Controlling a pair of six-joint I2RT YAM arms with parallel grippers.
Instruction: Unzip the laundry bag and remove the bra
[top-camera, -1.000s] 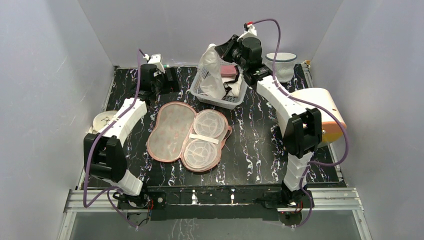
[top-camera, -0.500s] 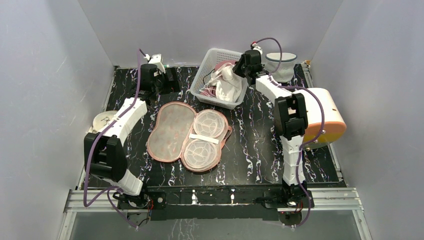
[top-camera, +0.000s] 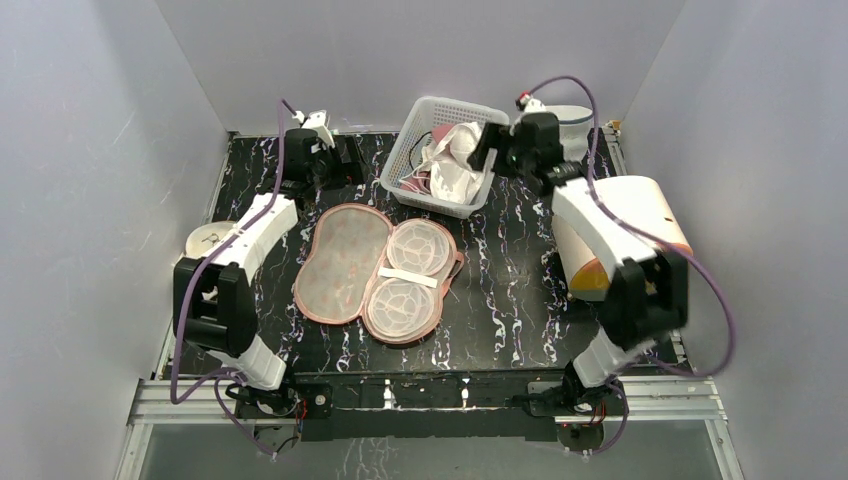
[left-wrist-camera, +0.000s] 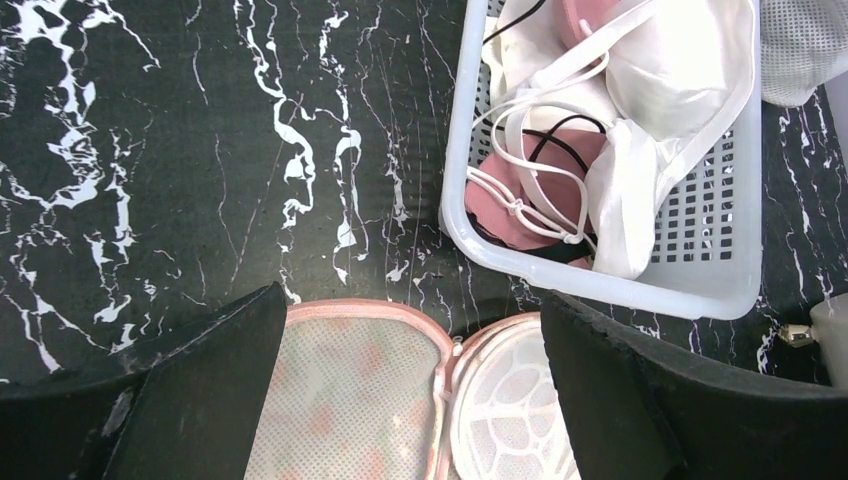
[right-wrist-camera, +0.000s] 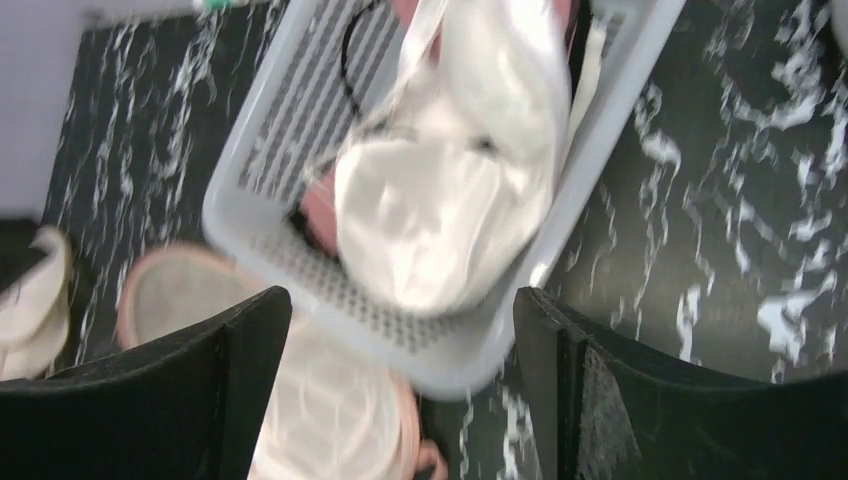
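While our right gripper (right-wrist-camera: 400, 300) hangs wide open and empty over the bra (right-wrist-camera: 440, 210) in the basket (right-wrist-camera: 450, 372), our left gripper (left-wrist-camera: 412, 297) is open and empty too.

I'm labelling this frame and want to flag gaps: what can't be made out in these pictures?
Right wrist view: motion blur smears the white bra and basket; strap detail is lost.
Left wrist view: the laundry bag is cut off by the bottom edge and by the fingers of the left gripper; the white bra covers most of the pink bra.
Top view: the round case sits partly behind the left arm.
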